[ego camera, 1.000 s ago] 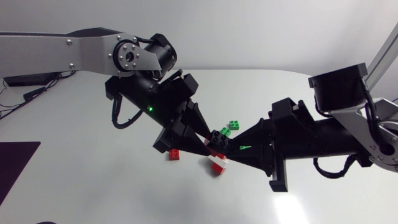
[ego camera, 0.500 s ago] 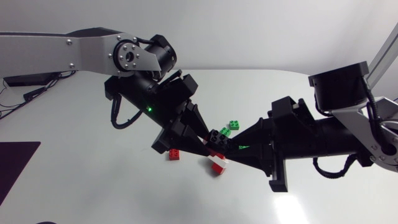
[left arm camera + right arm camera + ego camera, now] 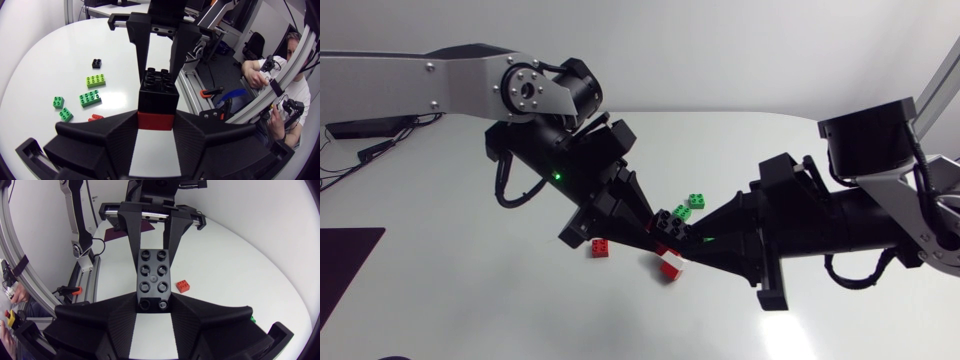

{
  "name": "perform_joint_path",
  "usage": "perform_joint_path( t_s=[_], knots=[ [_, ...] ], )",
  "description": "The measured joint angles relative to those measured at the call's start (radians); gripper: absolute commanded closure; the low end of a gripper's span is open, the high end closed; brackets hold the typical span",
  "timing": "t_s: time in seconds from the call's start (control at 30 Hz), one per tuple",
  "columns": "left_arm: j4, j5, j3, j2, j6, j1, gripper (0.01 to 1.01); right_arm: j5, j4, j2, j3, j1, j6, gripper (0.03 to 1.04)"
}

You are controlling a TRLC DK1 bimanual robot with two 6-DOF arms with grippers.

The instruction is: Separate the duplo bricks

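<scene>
A stack of a black brick (image 3: 159, 92) on a red brick (image 3: 156, 120) hangs between my two grippers above the table's middle. My left gripper (image 3: 658, 238) is shut on the red lower part. My right gripper (image 3: 684, 244) faces it from the other side, shut on the black brick (image 3: 154, 280). In the head view the black studs (image 3: 670, 221) show above the meeting fingertips. A red and white piece (image 3: 668, 265) shows just under them; I cannot tell whether it belongs to the stack.
A loose red brick (image 3: 601, 247) lies beside my left gripper. Two green bricks (image 3: 692, 203) lie just behind the stack. The left wrist view shows more loose bricks on the table: a small black one (image 3: 97, 63), a light green one (image 3: 95, 80) and several darker green ones (image 3: 90, 98).
My left gripper's fingers have closed onto the stack. Both arms have stayed almost in place, and the right gripper's hold is unchanged.
</scene>
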Motion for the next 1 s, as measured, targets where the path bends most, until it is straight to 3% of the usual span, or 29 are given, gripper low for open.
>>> perform_joint_path(
  t_s=[0.43, 0.63, 0.77, 1.0],
  knots=[
    [-0.027, 0.02, 0.001, 0.0, 0.034, 0.001, 0.68, -0.106, 0.002, 0.006, 0.043, -0.06, 0.021, 0.75],
    [-0.019, 0.006, 0.001, 0.0, 0.066, 0.092, 0.68, -0.12, 0.0, -0.02, 0.043, -0.129, 0.026, 0.75],
    [0.094, -0.046, -0.024, 0.0, 0.074, 0.183, 0.679, -0.122, -0.004, -0.066, 0.042, -0.151, 0.025, 0.75],
    [0.396, -0.15, -0.159, 0.076, 0.037, 0.286, 0.679, -0.115, -0.011, -0.117, 0.028, -0.156, 0.026, 0.75]
  ],
)
